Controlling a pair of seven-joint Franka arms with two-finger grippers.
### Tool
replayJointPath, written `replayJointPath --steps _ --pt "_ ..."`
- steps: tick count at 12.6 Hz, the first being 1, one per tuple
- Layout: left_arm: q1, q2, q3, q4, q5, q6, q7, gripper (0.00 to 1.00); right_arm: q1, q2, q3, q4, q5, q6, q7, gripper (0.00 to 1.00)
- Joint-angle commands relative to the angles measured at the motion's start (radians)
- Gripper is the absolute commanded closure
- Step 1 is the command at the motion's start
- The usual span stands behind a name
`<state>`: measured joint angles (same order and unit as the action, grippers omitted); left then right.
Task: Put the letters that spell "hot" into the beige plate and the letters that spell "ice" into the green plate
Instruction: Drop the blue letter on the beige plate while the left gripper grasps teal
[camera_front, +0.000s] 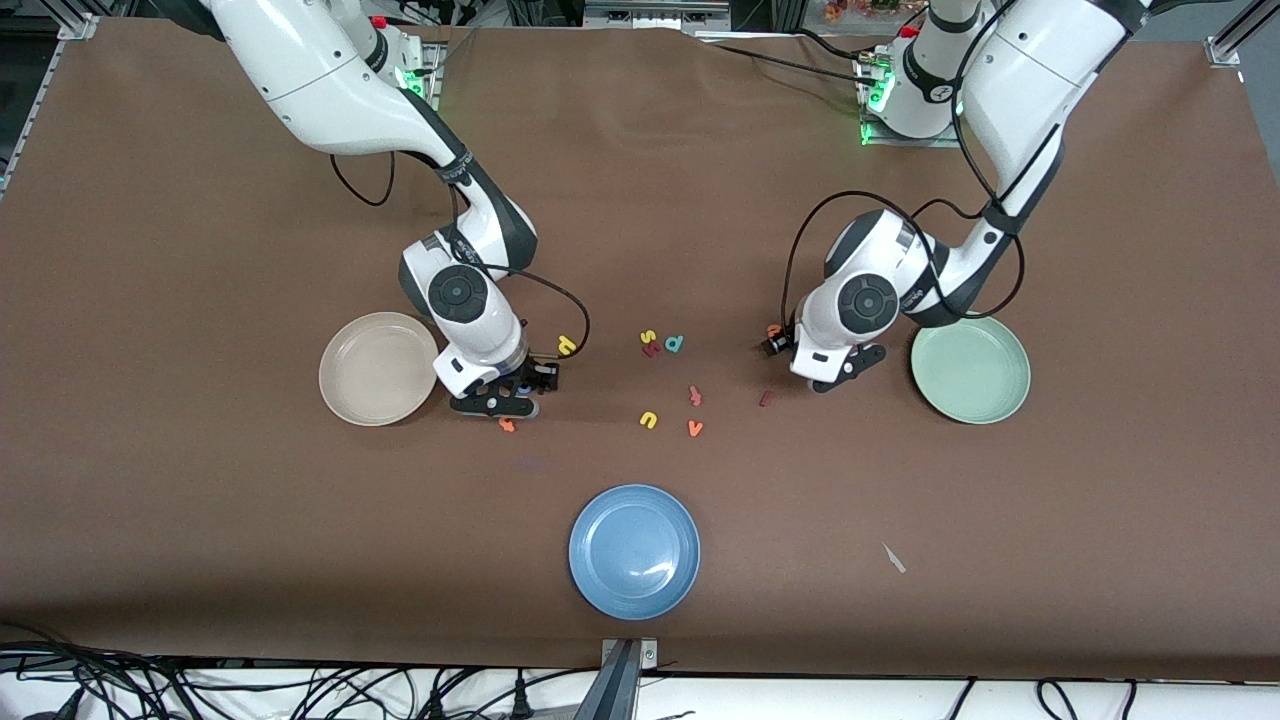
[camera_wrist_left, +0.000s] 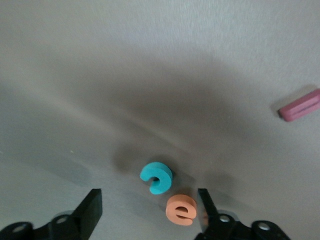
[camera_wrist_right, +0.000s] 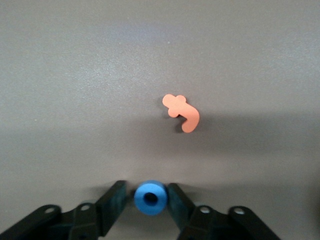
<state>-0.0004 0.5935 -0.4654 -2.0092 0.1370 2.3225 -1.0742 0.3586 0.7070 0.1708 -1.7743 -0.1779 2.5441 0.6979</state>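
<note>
Two right fingers (camera_wrist_right: 112, 202) close around blue ring-shaped o (camera_wrist_right: 150, 197).

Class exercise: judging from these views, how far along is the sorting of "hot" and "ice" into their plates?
Done: nothing; the beige plate and green plate hold no letters. Under way: the right gripper is closing on the blue o; the left gripper straddles the teal c and orange e, jaws apart. Left: yellow h, orange t, red i.

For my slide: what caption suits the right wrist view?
Right gripper closes in on the blue o, orange t lying on the table.
</note>
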Motion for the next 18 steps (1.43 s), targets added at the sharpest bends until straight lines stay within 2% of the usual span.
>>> replayJointPath --steps 1,2,4,9,12,15,16,17,18 --pt "-0.004 -0.038 0.008 -0.072 -0.016 0.084 -0.010 0.29 0.003 -0.011 -0.007 -0.039 -0.028 0.013 0.017 0.67" --pt "0.002 -0.037 0.008 -0.069 -0.016 0.086 0.002 0.30 0.003 -0.011 -0.007 -0.040 -0.028 0.012 0.014 0.72" --pt "0.010 -0.037 0.011 -0.062 -0.010 0.086 0.007 0.34 0.002 -0.030 -0.007 -0.040 -0.026 0.001 -0.015 0.73" --pt "0.043 -0.034 0.013 -0.059 0.056 0.087 0.014 0.38 -0.107 -0.197 -0.017 -0.053 -0.014 -0.257 -0.298 0.73" --pt "0.037 -0.029 0.010 -0.059 0.056 0.087 0.007 0.40 -0.160 -0.239 -0.017 -0.060 -0.014 -0.300 -0.432 0.72" --pt "0.028 -0.029 0.008 -0.057 0.046 0.089 -0.004 0.40 -0.265 -0.280 -0.019 -0.129 -0.014 -0.286 -0.602 0.72" --pt "0.028 -0.029 0.008 -0.056 0.044 0.089 -0.004 0.40 -0.285 -0.293 -0.019 -0.151 -0.012 -0.282 -0.635 0.70" --pt "0.028 -0.029 0.008 -0.056 0.044 0.089 -0.007 0.40 -0.299 -0.302 -0.028 -0.180 -0.012 -0.259 -0.641 0.65" --pt "0.028 -0.029 0.008 -0.056 0.042 0.090 -0.007 0.40 -0.302 -0.311 -0.034 -0.207 -0.011 -0.225 -0.643 0.46"
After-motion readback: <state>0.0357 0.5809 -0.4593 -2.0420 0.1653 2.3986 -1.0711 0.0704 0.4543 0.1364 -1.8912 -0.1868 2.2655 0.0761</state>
